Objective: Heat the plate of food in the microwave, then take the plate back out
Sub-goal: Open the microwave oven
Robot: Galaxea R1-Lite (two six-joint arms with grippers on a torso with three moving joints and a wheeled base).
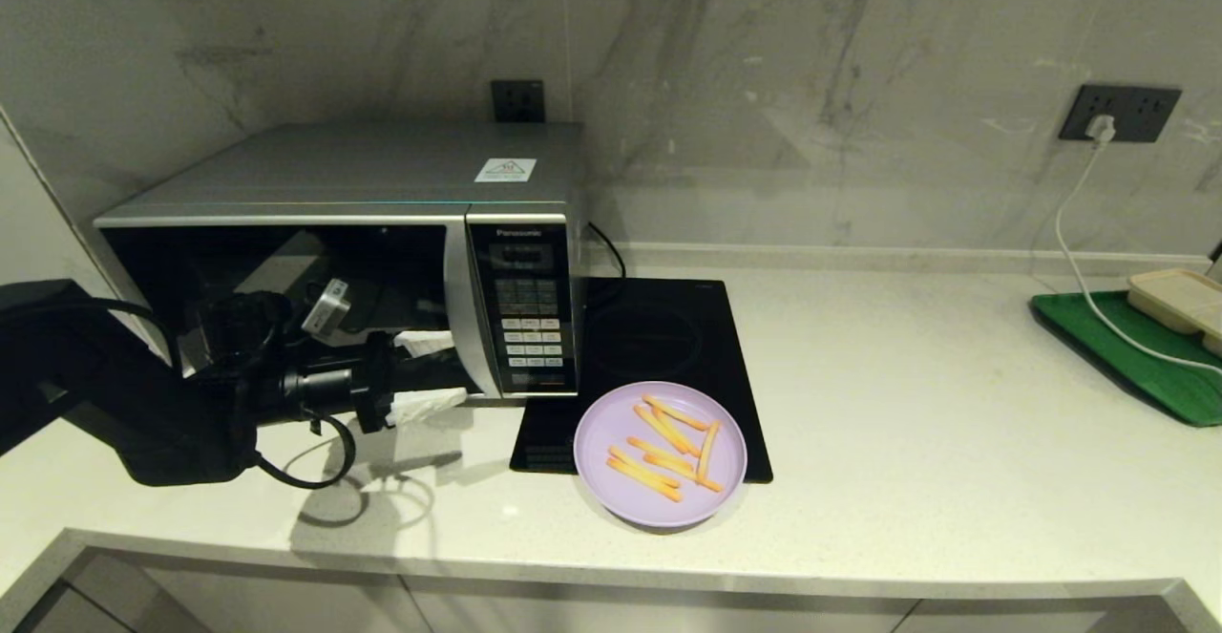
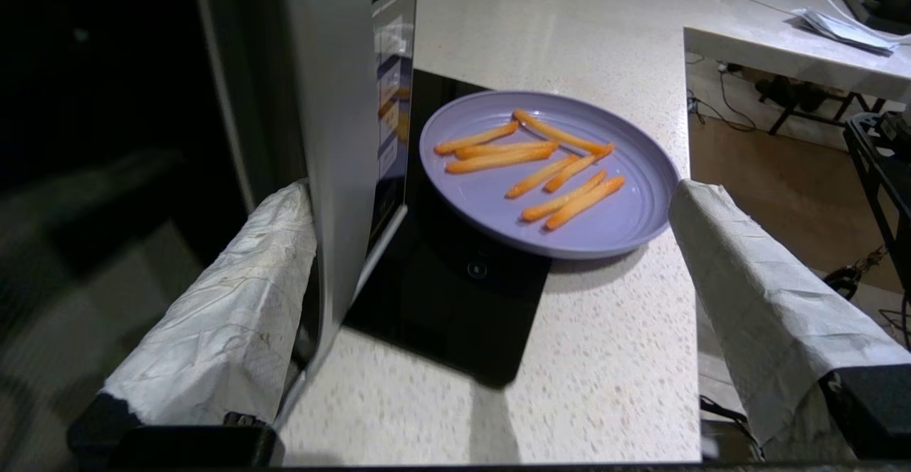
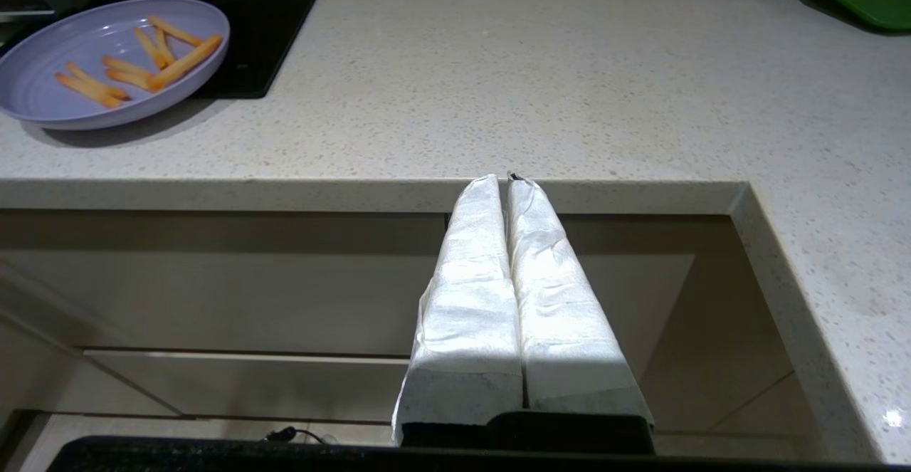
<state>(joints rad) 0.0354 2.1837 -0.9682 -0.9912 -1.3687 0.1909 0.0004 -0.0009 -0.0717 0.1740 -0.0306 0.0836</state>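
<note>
The silver microwave [image 1: 363, 175] stands at the left of the counter with its dark door closed. My left gripper [image 1: 430, 373] is open at the curved door handle [image 1: 460, 327]. One wrapped finger [image 2: 235, 301] sits between the handle [image 2: 334, 173] and the glass, while the other finger [image 2: 754, 294] is out in front of it. The lilac plate [image 1: 597, 432] with orange fries [image 1: 663, 447] rests half on the black cooktop [image 1: 659, 337], right of the microwave. It also shows as the plate [image 2: 470, 194] and the plate [image 3: 28, 80] in the wrist views. My right gripper [image 3: 507, 179] is shut and empty, below the counter's front edge.
The keypad [image 1: 530, 327] is right of the handle. A green tray [image 1: 1136, 356] holding a beige tray [image 1: 1179, 299] sits at the far right. A white cable [image 1: 1079, 270] runs to it from the wall socket. Bare counter [image 1: 907, 404] lies between.
</note>
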